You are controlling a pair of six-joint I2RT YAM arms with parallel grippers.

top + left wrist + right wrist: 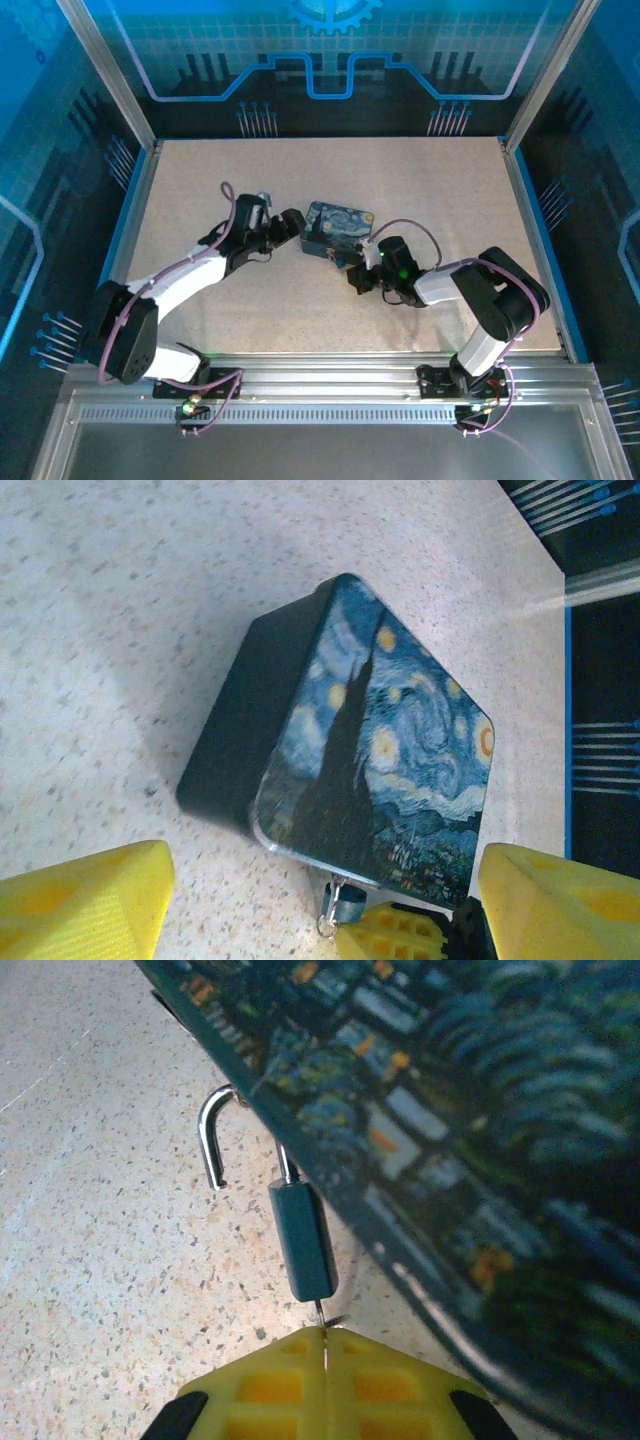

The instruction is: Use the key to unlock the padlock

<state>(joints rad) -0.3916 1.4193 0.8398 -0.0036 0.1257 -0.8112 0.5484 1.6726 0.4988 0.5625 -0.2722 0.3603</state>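
while the right gripper [325, 1348] had its yellow pads pressed together on the key [321, 1312], only a thin sliver of that key showed between the pad tips and the bottom of the padlock [303, 1240], into which it ran. the padlock's dark body sat just beside the lower edge of the starry-night tin [450, 1110], tilted a little, and its silvery shackle [212, 1140] stood open: one leg sat in the body, the bend passed behind the tin's edge, and the free leg ended clear of the body over the speckled table [100, 1280]. whether the shackle was hooked through a fitting on the tin could not be told. from above, the tin lay near the middle of the table, with the right gripper at its near right corner and the left gripper [293, 226] just off its left side. in the left wrist view the left gripper's yellow fingers [90, 905] stood wide apart, holding nothing, with the tin lying on the table ahead of them and the padlock at its near edge.
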